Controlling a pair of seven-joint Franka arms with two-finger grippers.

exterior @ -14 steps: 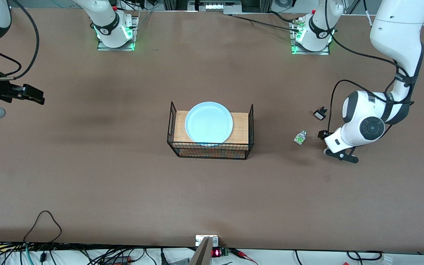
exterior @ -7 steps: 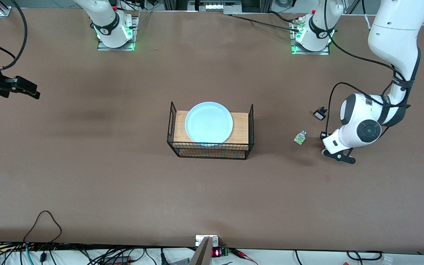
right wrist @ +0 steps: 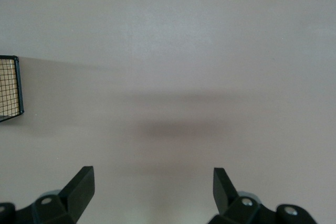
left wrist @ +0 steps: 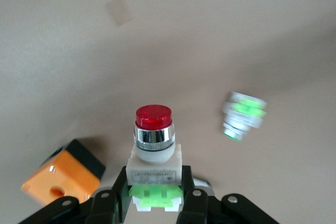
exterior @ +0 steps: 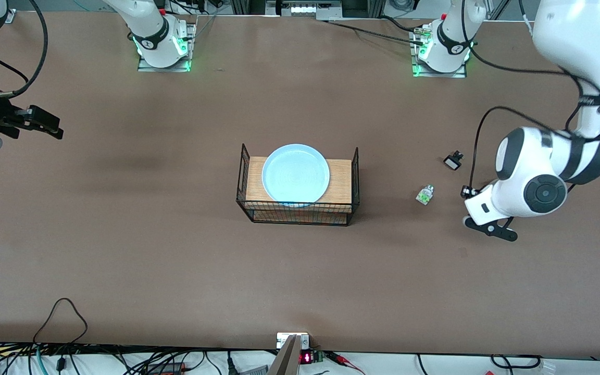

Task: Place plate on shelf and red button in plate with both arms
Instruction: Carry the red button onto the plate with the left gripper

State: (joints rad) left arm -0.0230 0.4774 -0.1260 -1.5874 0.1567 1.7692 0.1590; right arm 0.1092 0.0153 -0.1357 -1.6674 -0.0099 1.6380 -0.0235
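The pale blue plate point(exterior: 295, 173) lies on the wooden top of a black wire rack point(exterior: 354, 177) at mid-table. My left gripper point(exterior: 490, 229) point(left wrist: 154, 182) is shut on the red button point(left wrist: 154, 145); its black fingers point(left wrist: 118, 187) clamp the white body just above the green patch, and the red cap points away from the hand. It hangs well above the table at the left arm's end. In the front view the hand hides the button. My right gripper point(exterior: 45, 125) point(right wrist: 152, 187) hovers open and holds nothing at the right arm's end.
A white-and-green part point(exterior: 425, 194) point(left wrist: 242, 115) lies on the table between the rack and my left gripper. A small black part point(exterior: 453, 160) with an orange face point(left wrist: 63, 177) lies a little farther from the front camera. A corner of the rack point(right wrist: 10, 87) shows in the right wrist view.
My left gripper has shut on the red button and risen slightly, drifting toward the left arm's end of the table. The right arm has only shifted a little.
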